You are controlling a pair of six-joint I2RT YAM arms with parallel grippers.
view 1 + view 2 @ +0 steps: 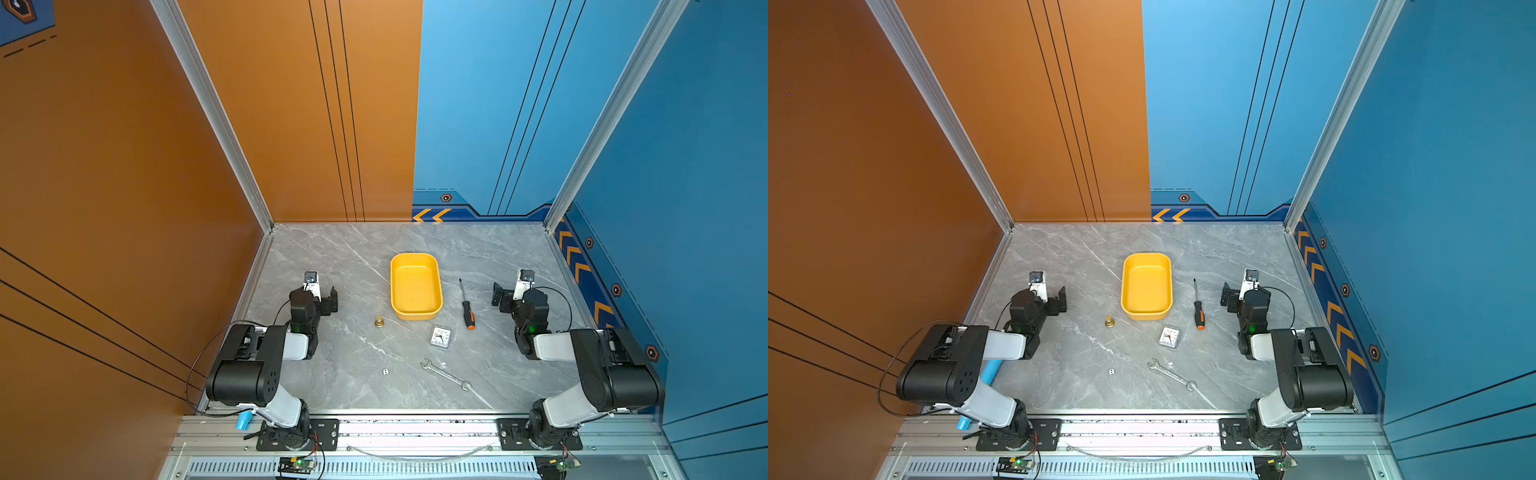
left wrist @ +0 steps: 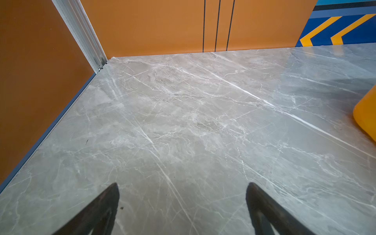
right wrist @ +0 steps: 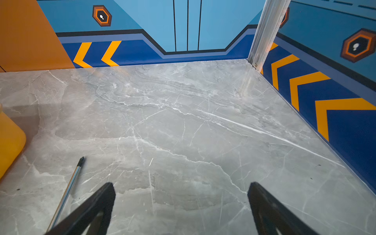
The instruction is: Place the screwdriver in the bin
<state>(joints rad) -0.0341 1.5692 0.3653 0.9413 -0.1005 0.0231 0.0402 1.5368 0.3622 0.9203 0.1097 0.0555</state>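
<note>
The bin (image 1: 415,286) sits in the middle of the surface (image 1: 332,257). The screwdriver (image 1: 467,307) lies just right of it, not touching, handle nearer. A small clock (image 1: 440,336) lies off the bin's near right corner, a wrench (image 1: 445,374) nearer still, a small fitting (image 1: 379,322) near-left.

left arm (image 1: 249,365), right arm (image 1: 615,370): black joint housings, pale grey-white links | gripper fingers (image 2: 101,209): black, tapered | wrist mounts (image 1: 312,286): white | cables (image 1: 193,365): thin black loops | base plates (image 1: 325,432): black, silver screws | status lights (image 1: 296,328): green

Table (image 1: 332,374) is surfaced in smooth grey marble-look slab w/ slight sheen. Bin (image 1: 415,314) is moulded in glossy yellow plastic. Screwdriver (image 1: 466,306) shaft & wrench (image 1: 446,375) are seen as shiny metal.
</note>
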